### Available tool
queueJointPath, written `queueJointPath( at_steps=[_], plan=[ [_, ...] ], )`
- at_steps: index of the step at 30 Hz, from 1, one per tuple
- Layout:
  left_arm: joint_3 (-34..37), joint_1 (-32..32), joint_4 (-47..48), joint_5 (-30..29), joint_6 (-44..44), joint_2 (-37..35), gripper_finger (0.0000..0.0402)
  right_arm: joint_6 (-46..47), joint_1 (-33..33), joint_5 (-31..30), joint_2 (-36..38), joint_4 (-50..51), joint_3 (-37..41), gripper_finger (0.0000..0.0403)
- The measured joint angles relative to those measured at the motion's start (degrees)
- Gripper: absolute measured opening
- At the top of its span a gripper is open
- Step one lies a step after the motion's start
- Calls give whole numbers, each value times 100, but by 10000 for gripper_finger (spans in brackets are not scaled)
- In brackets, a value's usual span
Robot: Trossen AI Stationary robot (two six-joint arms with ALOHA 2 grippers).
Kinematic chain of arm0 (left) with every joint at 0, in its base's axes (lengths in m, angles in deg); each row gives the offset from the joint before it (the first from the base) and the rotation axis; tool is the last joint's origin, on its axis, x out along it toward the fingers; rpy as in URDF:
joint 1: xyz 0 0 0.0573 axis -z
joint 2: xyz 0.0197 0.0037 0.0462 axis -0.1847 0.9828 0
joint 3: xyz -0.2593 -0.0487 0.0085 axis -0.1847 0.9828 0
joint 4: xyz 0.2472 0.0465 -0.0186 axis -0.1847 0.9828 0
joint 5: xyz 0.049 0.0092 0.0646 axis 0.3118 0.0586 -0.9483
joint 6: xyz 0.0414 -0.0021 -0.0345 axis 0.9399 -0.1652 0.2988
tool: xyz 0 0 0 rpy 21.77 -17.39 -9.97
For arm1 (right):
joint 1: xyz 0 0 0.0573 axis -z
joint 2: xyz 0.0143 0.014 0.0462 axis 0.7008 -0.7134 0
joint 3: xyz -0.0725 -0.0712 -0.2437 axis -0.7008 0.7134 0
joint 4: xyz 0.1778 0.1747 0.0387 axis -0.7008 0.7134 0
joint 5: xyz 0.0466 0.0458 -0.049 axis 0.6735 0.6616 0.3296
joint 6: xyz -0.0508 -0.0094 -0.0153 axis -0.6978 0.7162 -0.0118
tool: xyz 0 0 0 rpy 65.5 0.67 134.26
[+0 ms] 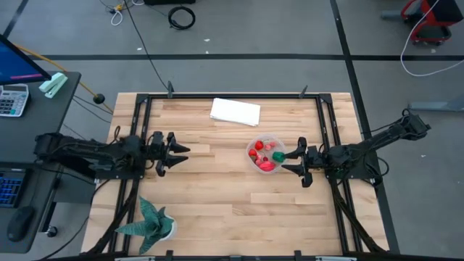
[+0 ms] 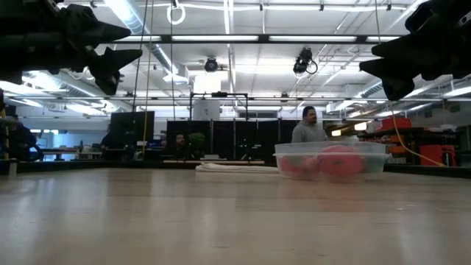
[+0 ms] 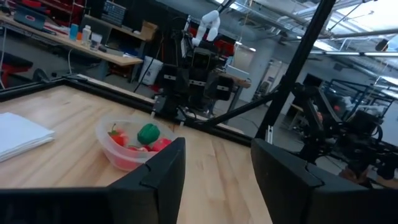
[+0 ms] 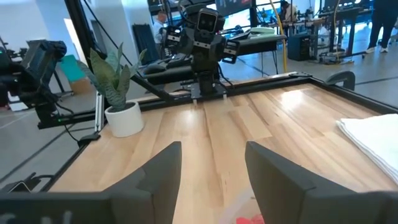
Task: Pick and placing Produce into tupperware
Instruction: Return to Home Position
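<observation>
A wooden table (image 1: 217, 210) stands on a grey floor (image 1: 290, 29) crossed by dark lines. Left of the table is a dark desk (image 1: 51, 109) with a calculator (image 1: 13, 100) on it. Beyond the table's far edge lies a coil of black cable (image 1: 181, 16). Behind the table, long ceiling lights (image 2: 243, 38) shine over a workshop where a person (image 2: 309, 126) stands.

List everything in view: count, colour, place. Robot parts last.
tupperware: one, clear, right of the table's centre
produce: several, red and pink, one green, all inside the tupperware
cloth: one, white, folded, at the far edge
potted plant: one, teal-green in a white pot, near-left corner
table: one, light wood, black frame
person: one, in the room behind
left gripper: jaws open, empty, raised over the table's left side
right gripper: jaws open, empty, raised beside the tupperware
</observation>
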Motion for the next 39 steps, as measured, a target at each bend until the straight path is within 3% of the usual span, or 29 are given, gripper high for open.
queueJointPath(
  at_steps=[9, 19, 29, 39],
  plan=[
    [0, -375, -9, 219, -61, 7, 196, -118, 0, -2, 0, 37, 0, 187],
    [0, -376, -6, 288, -105, 13, 191, -88, 0, -2, 0, 39, 0, 187],
    [0, -411, -119, 432, -81, -232, 198, 789, -7, 0, 0, 35, 0, 187],
    [0, -847, 325, 1524, -266, -1268, 192, 950, -20, 257, 0, 32, 0, 187]
  ],
)
